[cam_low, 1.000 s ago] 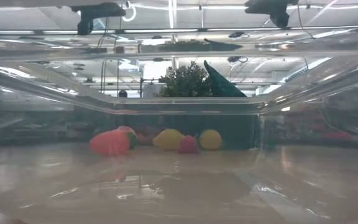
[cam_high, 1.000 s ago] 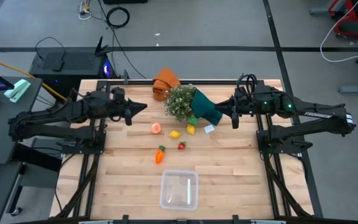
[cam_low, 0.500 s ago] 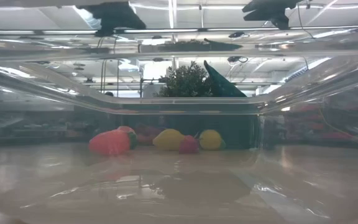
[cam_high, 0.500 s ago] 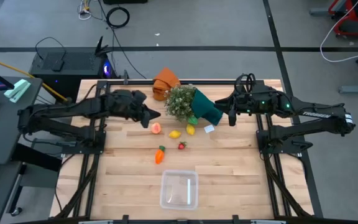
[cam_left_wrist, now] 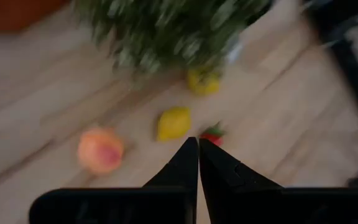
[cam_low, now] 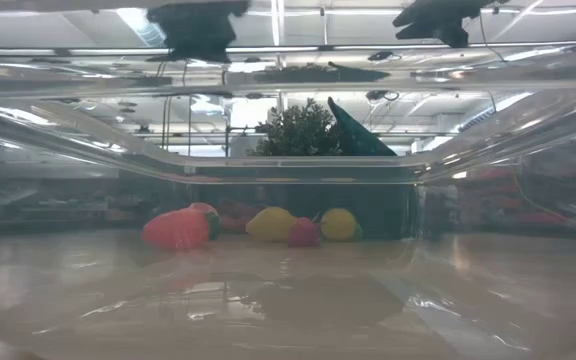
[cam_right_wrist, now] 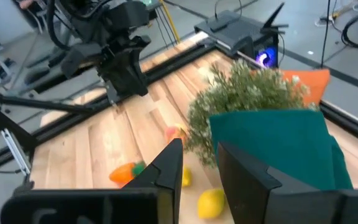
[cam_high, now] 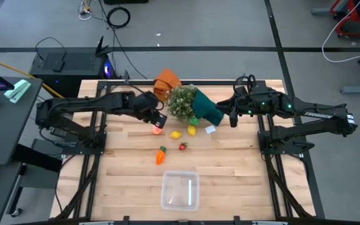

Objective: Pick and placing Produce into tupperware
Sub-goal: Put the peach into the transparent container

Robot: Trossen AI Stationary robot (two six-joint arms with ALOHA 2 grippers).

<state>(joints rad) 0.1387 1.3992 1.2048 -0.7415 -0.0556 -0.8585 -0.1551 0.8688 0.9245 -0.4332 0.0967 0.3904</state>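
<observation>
The clear tupperware [cam_high: 180,190] sits near the table's near edge, and the low view looks through its wall [cam_low: 288,165]. The produce lies mid-table: a peach [cam_high: 157,129], two lemons [cam_high: 175,134] [cam_high: 192,130], a red berry [cam_high: 182,147] and a carrot [cam_high: 161,155]. My left gripper [cam_high: 160,120] is shut and hovers well above the table near the peach [cam_left_wrist: 100,150], touching nothing. My right gripper [cam_high: 225,116] is open and waits in the air beside the plant's teal wrap [cam_right_wrist: 272,146].
A bushy plant in teal wrap [cam_high: 189,105] lies just beyond the produce, with an orange cloth [cam_high: 165,82] at the far edge. A small white scrap [cam_high: 210,129] lies by the right lemon. Bare wood spreads to either side of the tupperware.
My left arm has reached from the table's left side toward the middle, carrying its gripper over to the peach. The right arm has barely moved. The produce and the tupperware have stayed where they were.
</observation>
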